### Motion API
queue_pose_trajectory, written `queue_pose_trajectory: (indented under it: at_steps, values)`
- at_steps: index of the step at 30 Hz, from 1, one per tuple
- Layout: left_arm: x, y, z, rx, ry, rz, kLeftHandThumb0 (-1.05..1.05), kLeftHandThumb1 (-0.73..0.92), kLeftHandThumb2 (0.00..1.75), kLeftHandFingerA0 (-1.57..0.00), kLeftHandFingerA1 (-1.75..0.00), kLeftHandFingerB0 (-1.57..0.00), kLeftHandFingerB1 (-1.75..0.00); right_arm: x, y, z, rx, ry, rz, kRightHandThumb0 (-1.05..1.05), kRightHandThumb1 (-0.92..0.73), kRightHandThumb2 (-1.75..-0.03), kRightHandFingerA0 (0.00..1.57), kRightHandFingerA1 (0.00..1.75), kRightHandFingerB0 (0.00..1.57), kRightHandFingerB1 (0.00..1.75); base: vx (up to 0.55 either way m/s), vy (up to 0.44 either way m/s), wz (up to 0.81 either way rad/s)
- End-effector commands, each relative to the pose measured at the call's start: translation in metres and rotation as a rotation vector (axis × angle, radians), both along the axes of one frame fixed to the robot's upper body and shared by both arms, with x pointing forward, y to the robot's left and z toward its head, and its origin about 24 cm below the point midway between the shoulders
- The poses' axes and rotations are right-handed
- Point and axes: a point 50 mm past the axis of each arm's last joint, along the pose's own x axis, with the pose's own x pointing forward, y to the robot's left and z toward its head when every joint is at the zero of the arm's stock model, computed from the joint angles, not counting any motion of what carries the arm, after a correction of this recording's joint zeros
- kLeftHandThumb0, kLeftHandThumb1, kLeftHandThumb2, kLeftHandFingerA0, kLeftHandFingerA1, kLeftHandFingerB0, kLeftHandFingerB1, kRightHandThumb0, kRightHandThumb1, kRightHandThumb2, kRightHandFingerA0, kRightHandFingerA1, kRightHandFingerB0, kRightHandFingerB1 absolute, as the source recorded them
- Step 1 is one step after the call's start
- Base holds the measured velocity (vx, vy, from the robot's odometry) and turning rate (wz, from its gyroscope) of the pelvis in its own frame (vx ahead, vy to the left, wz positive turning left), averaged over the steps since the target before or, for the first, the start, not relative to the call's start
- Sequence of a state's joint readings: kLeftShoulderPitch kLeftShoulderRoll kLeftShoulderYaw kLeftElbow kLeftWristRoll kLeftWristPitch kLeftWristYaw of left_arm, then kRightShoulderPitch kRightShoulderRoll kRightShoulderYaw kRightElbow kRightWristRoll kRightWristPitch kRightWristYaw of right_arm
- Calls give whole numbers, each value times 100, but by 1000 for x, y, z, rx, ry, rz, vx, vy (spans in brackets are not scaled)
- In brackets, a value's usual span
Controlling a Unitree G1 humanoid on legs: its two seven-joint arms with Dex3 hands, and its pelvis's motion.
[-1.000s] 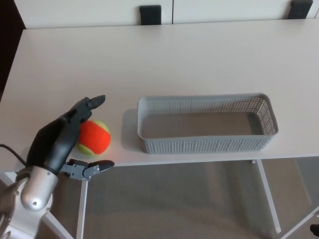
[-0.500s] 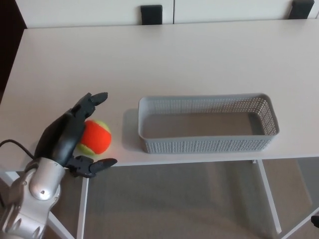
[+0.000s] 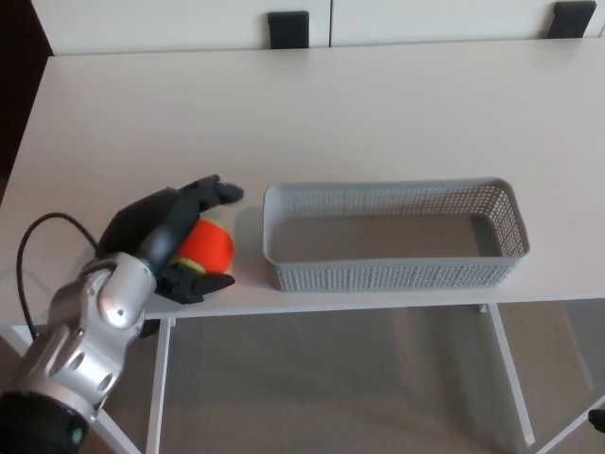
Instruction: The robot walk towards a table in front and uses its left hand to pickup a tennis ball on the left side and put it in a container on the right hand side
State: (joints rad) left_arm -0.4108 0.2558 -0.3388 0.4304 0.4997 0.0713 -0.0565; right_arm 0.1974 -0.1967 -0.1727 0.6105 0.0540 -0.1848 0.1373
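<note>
An orange and yellow-green tennis ball [image 3: 208, 248] sits near the front edge of the white table [image 3: 284, 113], just left of the grey perforated basket [image 3: 397, 275]. My left hand [image 3: 165, 236] is wrapped around the ball from the left. Its fingers [image 3: 214, 192] curl over the top and the thumb [image 3: 201, 283] presses in from below. The ball is a small gap away from the basket's left end. The basket is empty. Only a black tip of my right hand shows, at the lower right edge.
Two black objects [image 3: 287, 28] [image 3: 572, 17] stand at the table's far edge. A black cable [image 3: 33, 236] loops beside my left forearm. The table's front edge runs right under the ball and basket, with white legs [image 3: 506, 369] and floor below.
My left hand has moved right and closed around the ball. The ball has shifted right with it, closer to the basket's left end. The basket has not moved.
</note>
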Motion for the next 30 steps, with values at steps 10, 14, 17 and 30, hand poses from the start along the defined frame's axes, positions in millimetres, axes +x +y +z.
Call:
queue_pose_trajectory:
  at_steps: [10,14,17,30]
  values:
    - [-32,5,-31,50,50,116,-1,70,61,-77,-156,-77,-86,7,-4,6,-17,-12,-10,-57,-33,-59,43,106,16,83,0,0,0]
    - [-32,-4,-4,-108,-44,85,8,71,65,-78,-154,-76,-100,8,-5,6,-25,-10,1,-57,-33,-59,43,106,16,83,0,0,0]
    - [-32,-16,41,-209,-209,22,9,74,67,-82,-153,-79,-95,8,-6,6,-25,-7,-5,-58,-33,-61,44,107,15,87,0,0,0]
    - [-38,-38,163,-379,-572,-113,-5,80,70,-94,-148,-80,-96,9,-6,5,-36,4,9,-59,-35,-60,45,103,15,82,0,0,0]
